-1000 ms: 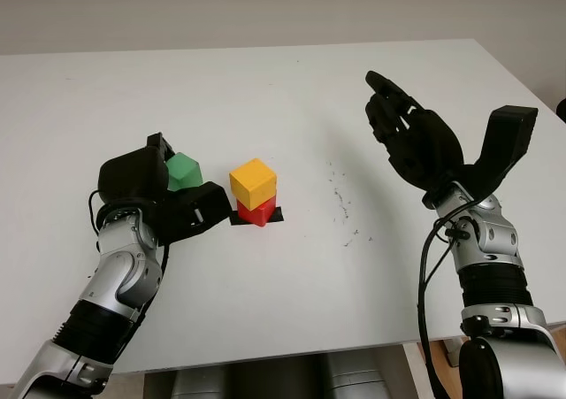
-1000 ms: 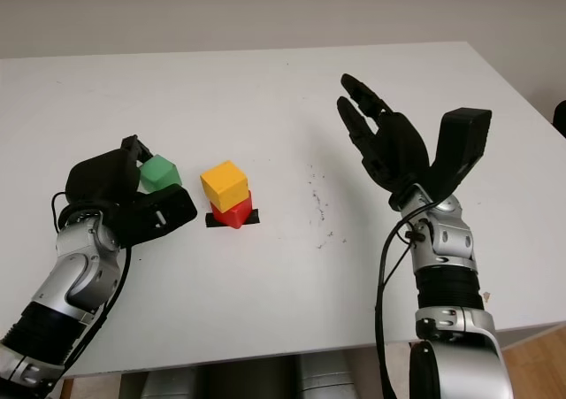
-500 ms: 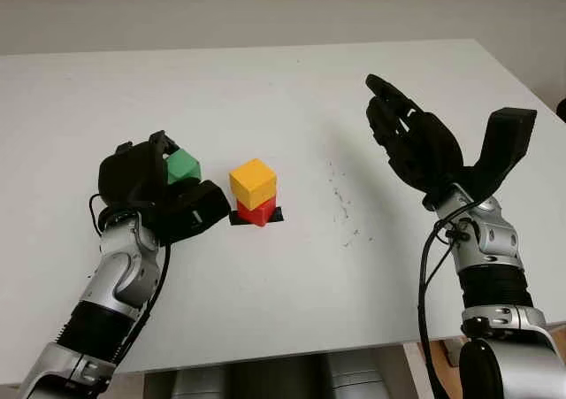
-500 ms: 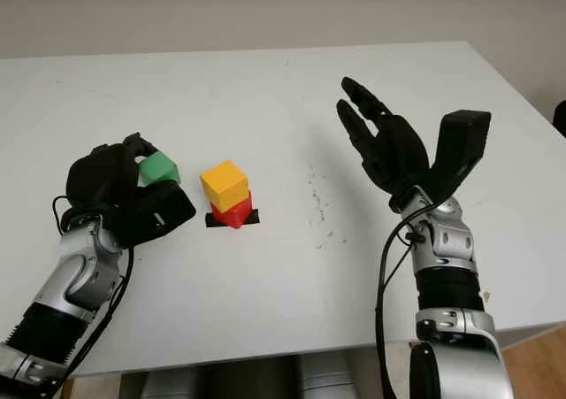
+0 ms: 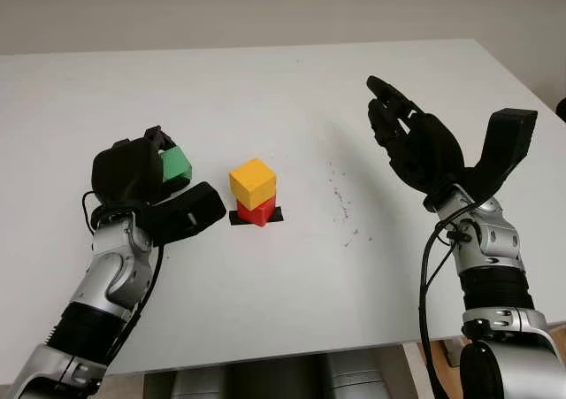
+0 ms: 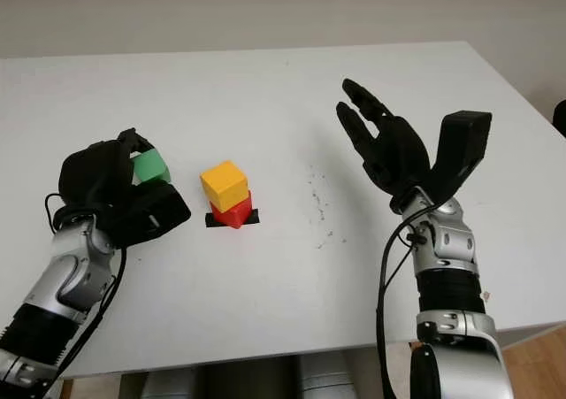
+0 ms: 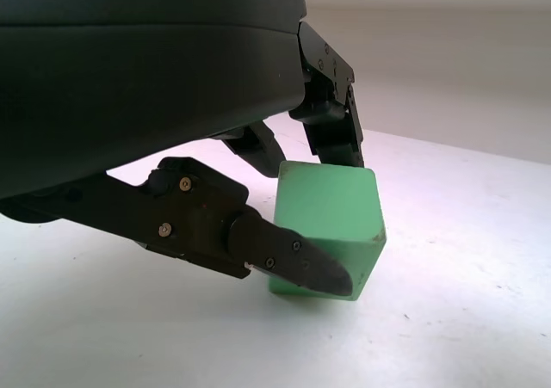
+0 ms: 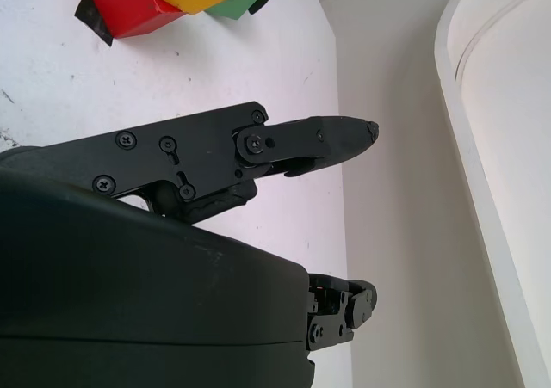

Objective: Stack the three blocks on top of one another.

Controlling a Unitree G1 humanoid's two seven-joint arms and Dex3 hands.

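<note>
The left robot hand (image 5: pixel 146 191) is clenched around the green block (image 5: pixel 175 164), holding it just to the left of the two-block stack, where the yellow block (image 5: pixel 253 182) sits on the red block (image 5: pixel 257 211) over a strip of black tape (image 5: pixel 276 215) on the white counter (image 5: pixel 283 98). The right robot hand (image 5: pixel 414 142) is released and raised above the counter, well to the right of the stack. The yellow block appears twisted and offset on the red one, so the stack looks likely to topple if the green block lands off-centre or a finger brushes it. In the left wrist view only a fingertip (image 7: pixel 301 267) and the fingers behind touch the green block, a shallow hold that could let it rotate or slip. Whether the green block is clear of the counter is hard to judge, and much of the red block is hidden beneath the yellow.
</note>
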